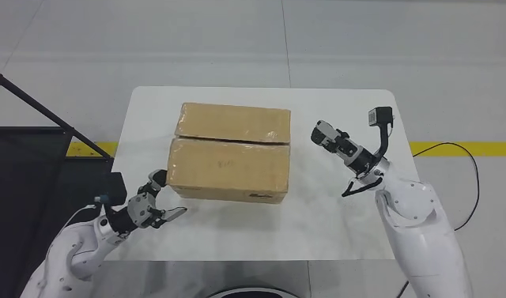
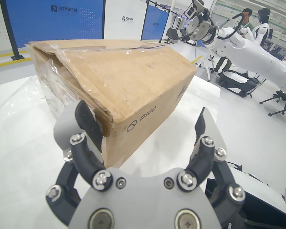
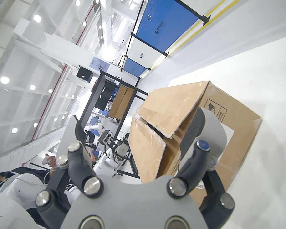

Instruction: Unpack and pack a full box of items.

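Left gripper (image 2: 145, 120): fingers wide, empty, just beside box (image 1: 229, 152) corner. Right gripper (image 3: 138, 125): wide, empty, near opposite end. Box: mid-table (image 1: 332, 219), flaps shut. I judge unpacking unstarted; next I'd pry a flap.

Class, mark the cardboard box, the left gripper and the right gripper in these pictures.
cardboard box (image 1: 229, 170), top view, near top flap.
left gripper (image 1: 169, 193), top view, midway between its open jaws.
right gripper (image 1: 316, 133), top view, midway between its jaws.

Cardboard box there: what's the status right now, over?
Box flaps closed, on table. Left gripper open at its corner. Right gripper open at opposite end.
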Available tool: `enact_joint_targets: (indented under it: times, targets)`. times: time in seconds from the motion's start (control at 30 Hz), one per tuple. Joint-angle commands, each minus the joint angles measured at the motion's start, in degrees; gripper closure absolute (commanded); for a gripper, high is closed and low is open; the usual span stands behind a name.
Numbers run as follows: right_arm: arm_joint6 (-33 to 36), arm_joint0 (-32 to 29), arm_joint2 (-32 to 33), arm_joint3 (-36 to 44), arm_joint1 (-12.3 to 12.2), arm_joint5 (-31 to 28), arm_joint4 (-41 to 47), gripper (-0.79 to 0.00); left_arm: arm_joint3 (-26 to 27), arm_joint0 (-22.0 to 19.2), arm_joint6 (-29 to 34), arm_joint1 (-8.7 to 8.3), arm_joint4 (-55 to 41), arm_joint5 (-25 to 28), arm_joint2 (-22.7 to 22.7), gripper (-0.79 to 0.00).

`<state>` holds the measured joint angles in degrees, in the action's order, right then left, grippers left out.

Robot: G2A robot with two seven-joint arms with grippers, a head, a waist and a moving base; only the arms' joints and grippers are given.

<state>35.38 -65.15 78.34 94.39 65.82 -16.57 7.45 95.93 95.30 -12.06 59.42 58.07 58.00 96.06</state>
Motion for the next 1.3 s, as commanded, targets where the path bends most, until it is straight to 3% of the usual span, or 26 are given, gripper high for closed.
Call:
enact_joint_targets:
  times: [0.0, 0.4, 0.67, 0.83, 0.97, 1.27]
  targets:
    - [0.0, 0.0, 0.0, 0.0, 0.0, -0.1, -0.1, -0.785, 0.1, 0.1, 0.0, -0.56, -0.5, 0.0, -0.3, -0.785]
    - [0.0, -0.4, -0.1, -0.1, 0.0, 1.4, 0.9, -0.785, -2.7, -0.5, -2.6, -3.02, -2.3, 0.0, 1.4, -0.785]
    - [8.2, 2.1, 0.6, -4.9, -0.1, 6.3, 11.6, -0.785, -5.2, -1.0, -7.6, -2.78, -7.9, -0.9, 4.4, -0.785]
    - [13.8, 3.8, 0.3, -7.6, -0.1, 5.6, 15.4, -0.785, -6.6, -0.9, -10.2, -2.33, -14.3, -2.3, 4.8, -0.785]
    - [17.0, 4.7, -1.7, -8.5, 0.1, 2.6, 16.2, -0.785, -7.6, -1.1, -9.2, -2.00, -22.2, -4.7, 4.1, -0.785]
    - [18.8, 6.1, -4.3, -10.2, 0.2, 1.0, 13.1, -0.785, -7.2, -1.2, -8.8, -1.94, -22.4, -5.3, 4.0, -0.785]
